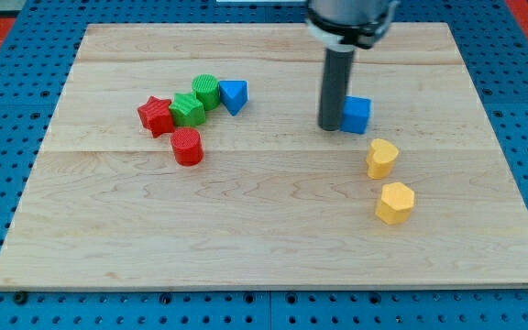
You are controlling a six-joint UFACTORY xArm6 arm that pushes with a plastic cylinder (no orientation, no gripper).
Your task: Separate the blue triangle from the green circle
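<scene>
The blue triangle [234, 95] lies at the upper left of the wooden board [264, 238], touching the right side of the green circle [206, 91]. My tip [329, 126] is the lower end of the dark rod right of centre, well to the right of both. It stands right against the left side of a blue cube [357, 115].
A green star [187, 110], a red star [156, 115] and a red cylinder [187, 146] cluster just left of and below the green circle. A yellow heart [381, 158] and a yellow hexagon [395, 203] lie below the blue cube.
</scene>
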